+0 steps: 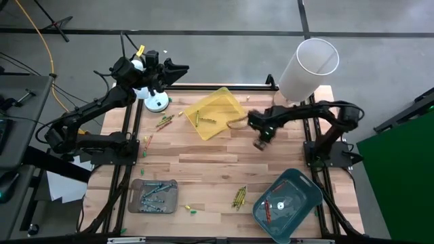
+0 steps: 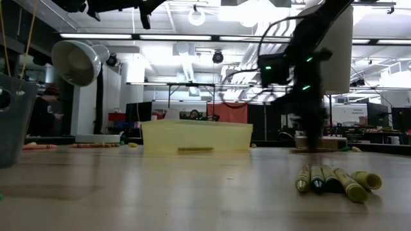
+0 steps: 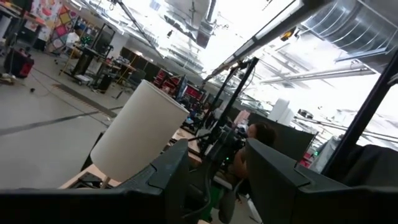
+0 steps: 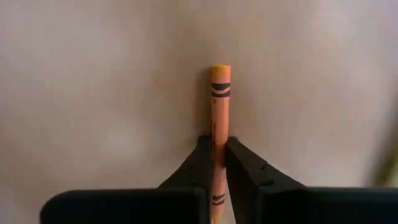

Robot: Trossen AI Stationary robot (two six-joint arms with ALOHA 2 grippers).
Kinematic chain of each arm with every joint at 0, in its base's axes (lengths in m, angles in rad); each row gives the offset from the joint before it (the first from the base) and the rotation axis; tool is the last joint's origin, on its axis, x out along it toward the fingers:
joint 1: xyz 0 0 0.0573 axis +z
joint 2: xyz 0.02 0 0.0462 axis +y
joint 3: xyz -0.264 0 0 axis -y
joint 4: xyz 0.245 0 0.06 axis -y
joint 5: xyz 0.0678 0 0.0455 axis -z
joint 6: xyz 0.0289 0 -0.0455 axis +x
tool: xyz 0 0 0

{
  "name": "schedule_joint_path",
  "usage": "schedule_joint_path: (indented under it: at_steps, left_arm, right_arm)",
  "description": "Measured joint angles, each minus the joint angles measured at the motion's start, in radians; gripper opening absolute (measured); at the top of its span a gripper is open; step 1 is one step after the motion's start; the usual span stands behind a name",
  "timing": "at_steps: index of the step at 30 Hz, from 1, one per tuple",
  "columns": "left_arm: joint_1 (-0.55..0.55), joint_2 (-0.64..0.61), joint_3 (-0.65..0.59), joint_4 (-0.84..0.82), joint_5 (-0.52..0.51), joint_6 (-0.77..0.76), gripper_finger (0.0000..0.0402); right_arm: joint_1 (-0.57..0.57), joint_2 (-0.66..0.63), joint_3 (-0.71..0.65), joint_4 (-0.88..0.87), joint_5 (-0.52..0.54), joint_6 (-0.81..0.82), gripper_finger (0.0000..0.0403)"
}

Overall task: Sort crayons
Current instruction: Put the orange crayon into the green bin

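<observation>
Right wrist view shows an orange crayon [image 4: 220, 112] pinched between my right gripper's [image 4: 219, 163] two dark fingers, which are pressed together on its lower half while the flat end with its black bands sticks out past them over the wooden table [image 4: 93, 93]. From above, that gripper [image 1: 262, 139] sits low over the table just beside the yellow tray [image 1: 227, 102], which holds a few olive crayons [image 1: 201, 120]. More crayons lie loose: a small yellow-green cluster [image 1: 239, 197] near the teal tray [image 1: 302, 186], others by the table's left edge [image 1: 163, 123], and blue ones in the grey tray [image 1: 153, 194]. My left gripper [image 1: 178, 68] is raised off beyond the table's far left corner, fingers spread apart with nothing between them.
</observation>
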Motion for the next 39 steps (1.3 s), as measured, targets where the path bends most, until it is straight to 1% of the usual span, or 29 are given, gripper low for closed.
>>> schedule_joint_path:
  at_steps: [1, 3, 7, 10, 13, 18, 23, 26, 27, 29, 33, 39]
  left_arm:
    - [0.000, 0.000, 0.000, 0.000, 0.002, 0.000, 0.0147]
    - [0.001, 0.000, 0.000, -0.001, 0.012, 0.000, 0.0147]
    - [0.006, 0.000, 0.000, -0.011, 0.036, 0.001, 0.0147]
    - [0.006, 0.000, 0.000, -0.043, 0.036, 0.038, 0.0147]
    - [0.006, 0.000, 0.000, -0.094, 0.030, 0.098, 0.0147]
    - [0.006, 0.012, 0.000, -0.165, 0.021, 0.189, 0.0147]
    - [0.002, 0.043, 0.000, -0.166, 0.015, 0.227, 0.0147]
    - [-0.015, 0.074, 0.000, -0.166, -0.043, 0.243, 0.0147]
    - [-0.024, 0.089, 0.000, -0.166, -0.062, 0.248, 0.0147]
    - [-0.043, 0.119, 0.000, -0.169, -0.069, 0.263, 0.0147]
    - [-0.083, 0.160, -0.001, -0.162, -0.024, 0.243, 0.0147]
    - [-0.143, 0.155, -0.002, -0.158, -0.004, 0.263, 0.0147]
  right_arm:
    - [0.007, -0.024, -0.005, -0.056, -0.051, -0.011, 0.0018]
    - [0.018, -0.086, -0.007, -0.109, -0.086, -0.023, 0.0007]
    - [0.026, -0.238, -0.004, -0.145, -0.103, -0.035, 0.0005]
    - [0.025, -0.346, -0.002, -0.022, -0.139, -0.026, 0.0004]
    - [0.024, -0.406, -0.002, 0.168, -0.124, 0.013, 0.0003]
    - [0.025, -0.405, -0.001, 0.553, -0.131, 0.032, 0.0002]
    - [0.022, -0.362, 0.000, 0.939, -0.105, 0.021, 0.0001]
    - [0.017, -0.328, 0.001, 1.121, -0.108, 0.008, 0.0001]
    - [0.015, -0.319, 0.001, 1.160, -0.109, 0.010, 0.0001]
    - [0.011, -0.299, 0.002, 1.230, -0.114, 0.013, 0.0001]
    - [0.011, -0.289, 0.001, 1.242, -0.125, 0.017, 0.0001]
    - [0.011, -0.289, 0.001, 1.247, -0.128, 0.040, 0.0001]
